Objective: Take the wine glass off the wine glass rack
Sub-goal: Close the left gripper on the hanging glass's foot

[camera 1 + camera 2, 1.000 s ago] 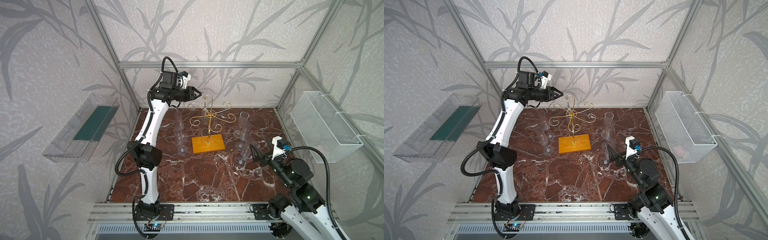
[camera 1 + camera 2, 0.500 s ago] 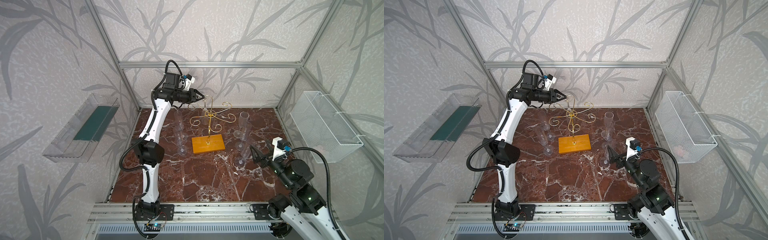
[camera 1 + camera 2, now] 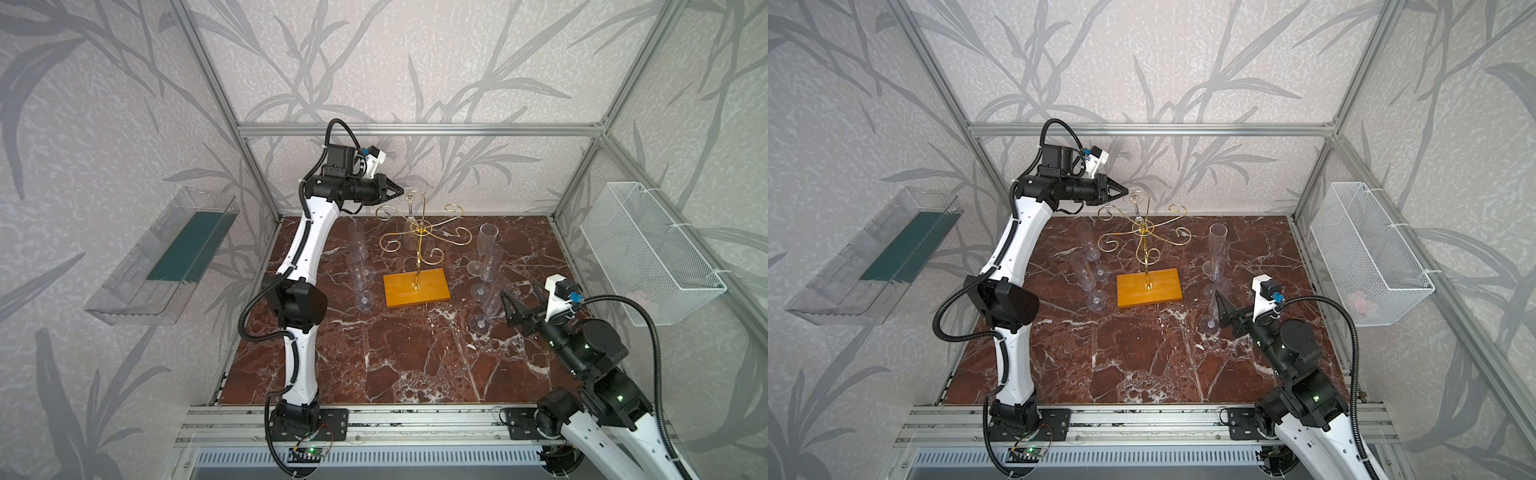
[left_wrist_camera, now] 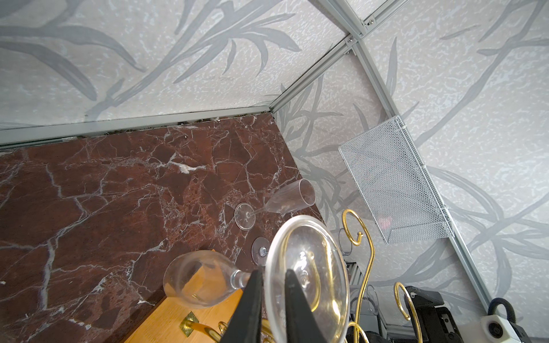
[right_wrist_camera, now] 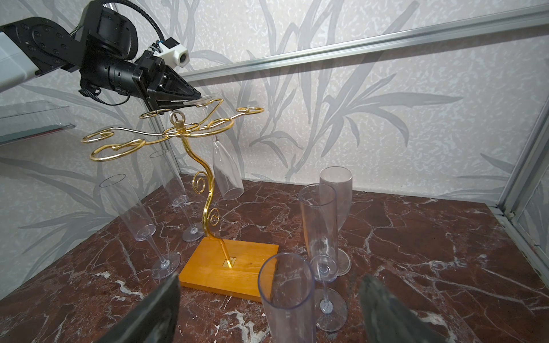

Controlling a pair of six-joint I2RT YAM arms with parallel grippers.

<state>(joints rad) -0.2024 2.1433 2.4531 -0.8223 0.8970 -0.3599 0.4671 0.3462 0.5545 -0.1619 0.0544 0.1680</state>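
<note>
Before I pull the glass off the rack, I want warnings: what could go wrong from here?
1. The left hand's fingers are around only the foot rim of the hanging wine glass, so it may slip or tilt.
2. Its stem sits in a curl of the wine glass rack; an off-line pull could drag or tip the rack.
3. Champagne flutes stand close to the base and could be knocked over.

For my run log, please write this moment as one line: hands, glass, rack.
left hand: fingers around foot of glass | glass: hanging upside down on rack | right hand: open, well above the table
</note>
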